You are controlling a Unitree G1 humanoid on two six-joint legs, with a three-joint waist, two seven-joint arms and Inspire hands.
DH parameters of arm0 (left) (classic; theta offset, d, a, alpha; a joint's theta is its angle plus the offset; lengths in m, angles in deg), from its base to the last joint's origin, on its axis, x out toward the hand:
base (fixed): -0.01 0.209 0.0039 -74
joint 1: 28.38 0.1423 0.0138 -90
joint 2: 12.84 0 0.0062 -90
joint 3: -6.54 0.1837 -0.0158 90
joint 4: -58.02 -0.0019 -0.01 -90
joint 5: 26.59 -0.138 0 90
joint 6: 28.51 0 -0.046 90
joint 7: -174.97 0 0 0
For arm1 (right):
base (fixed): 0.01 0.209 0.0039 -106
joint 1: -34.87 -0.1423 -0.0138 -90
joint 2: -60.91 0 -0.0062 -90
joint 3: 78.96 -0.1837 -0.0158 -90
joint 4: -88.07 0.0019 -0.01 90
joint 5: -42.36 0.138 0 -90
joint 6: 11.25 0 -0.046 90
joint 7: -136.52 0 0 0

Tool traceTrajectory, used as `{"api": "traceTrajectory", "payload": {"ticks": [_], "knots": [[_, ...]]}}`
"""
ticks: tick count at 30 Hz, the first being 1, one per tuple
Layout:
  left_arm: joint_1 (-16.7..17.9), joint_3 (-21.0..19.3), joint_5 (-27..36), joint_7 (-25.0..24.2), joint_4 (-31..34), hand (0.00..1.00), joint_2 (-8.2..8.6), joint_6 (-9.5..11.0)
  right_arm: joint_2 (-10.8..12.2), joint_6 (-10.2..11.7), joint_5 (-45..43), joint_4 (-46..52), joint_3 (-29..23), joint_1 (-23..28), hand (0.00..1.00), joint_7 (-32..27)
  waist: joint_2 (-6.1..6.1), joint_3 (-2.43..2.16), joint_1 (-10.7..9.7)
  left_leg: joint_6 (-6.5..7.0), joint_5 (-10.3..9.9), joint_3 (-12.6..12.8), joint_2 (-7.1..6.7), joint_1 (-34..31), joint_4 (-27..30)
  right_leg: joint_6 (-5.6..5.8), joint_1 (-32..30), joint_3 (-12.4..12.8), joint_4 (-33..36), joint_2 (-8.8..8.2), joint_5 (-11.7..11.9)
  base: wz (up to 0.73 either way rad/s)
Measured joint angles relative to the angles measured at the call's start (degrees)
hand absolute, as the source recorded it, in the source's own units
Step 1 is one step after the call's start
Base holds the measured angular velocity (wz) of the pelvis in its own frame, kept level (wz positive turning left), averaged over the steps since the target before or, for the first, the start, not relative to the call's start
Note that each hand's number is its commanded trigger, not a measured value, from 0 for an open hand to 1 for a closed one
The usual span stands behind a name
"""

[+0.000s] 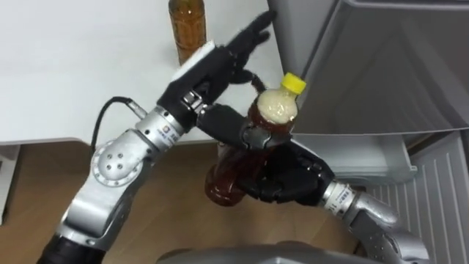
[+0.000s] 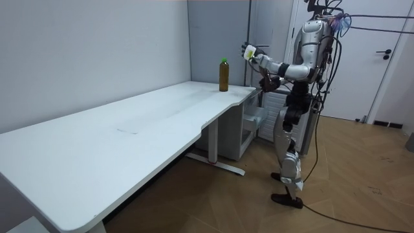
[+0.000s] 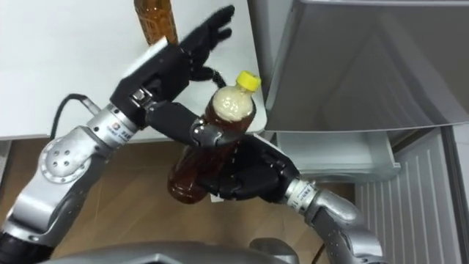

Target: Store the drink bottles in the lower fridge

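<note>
Beside the tabletop [image 1: 88,73], before the fridge [image 1: 381,81]: right robot hand [image 1: 286,183] curled round the tilted yellow-capped bottle [image 1: 275,110]; left robot hand [image 1: 209,70] with fingers straight, thumb against its shoulder. Second bottle [image 1: 187,26] upright on tabletop

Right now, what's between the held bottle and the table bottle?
The left hand, fingers straight, sits between the yellow-capped bottle in the right hand and the table bottle; left eye view.
</note>
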Motion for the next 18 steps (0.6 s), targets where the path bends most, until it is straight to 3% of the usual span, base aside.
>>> {"api": "traceTrajectory", "payload": {"ticks": [2, 5, 9, 11, 14, 18], "knots": [[-0.2, -4.5, 1.0, 3.4, 2.9, 0.0, 0.72, 4.0, -0.9, 0.0, -0.6, 0.0, -0.5, 3.0, 1.0, 0.1, 0.11, 0.09, 0.7, 0.0, 0.0, 0.0, -0.07, 0.6, -0.5, 0.02, 0.7, -0.1, -0.4, 0.03, 0.0, 0.0], [-0.2, -7.3, 0.6, 6.2, 5.7, 0.0, 1.3, 5.6, -0.9, 0.0, -3.5, 0.0, -2.0, 4.6, 1.0, 0.7, -0.03, -0.02, 1.4, 0.01, 0.0, -0.1, -0.14, 0.9, -0.5, 0.02, 0.7, -0.2, -0.4, -0.04, 0.0, -0.01], [-0.8, -7.7, -0.2, 9.7, 7.2, 0.0, 1.32, 7.4, -0.8, 0.0, -4.5, 0.0, -2.1, 4.8, 1.0, 1.0, 0.22, -0.08, 2.7, 0.01, 0.0, -0.4, -0.12, 1.7, -0.5, 0.02, 1.8, -0.4, -0.8, -0.04, 0.0, 0.03], [-0.8, -9.7, -2.8, 12.2, 8.9, 0.0, 1.38, 8.0, -0.8, 0.2, -5.3, 0.0, -2.4, 5.0, 1.0, 1.0, 0.64, 0.02, 3.0, 0.01, 0.0, -0.6, -0.11, 2.4, -0.6, 0.03, 2.7, -0.5, -1.1, -0.03, 0.0, 0.05], [-1.0, -16.0, -10.2, 20.0, 9.5, 0.0, 2.32, 12.3, -0.5, 0.7, -9.3, 0.0, -5.3, 6.8, 1.0, 1.1, 2.11, -0.44, 4.2, 0.0, 0.0, -0.5, -0.12, 3.9, -1.7, 0.06, 3.8, -0.6, -1.7, 0.05, 0.0, 0.0], [-0.9, -22.6, -15.4, 27.4, 11.7, 0.0, 2.49, 15.9, -0.2, 1.3, -10.7, 0.0, -8.0, 9.9, 1.0, 1.4, 2.21, -0.47, 6.3, -0.04, 0.1, -0.8, -0.08, 4.7, -1.8, 0.07, 4.4, -0.6, -1.9, 0.02, 0.0, 0.03]]}}
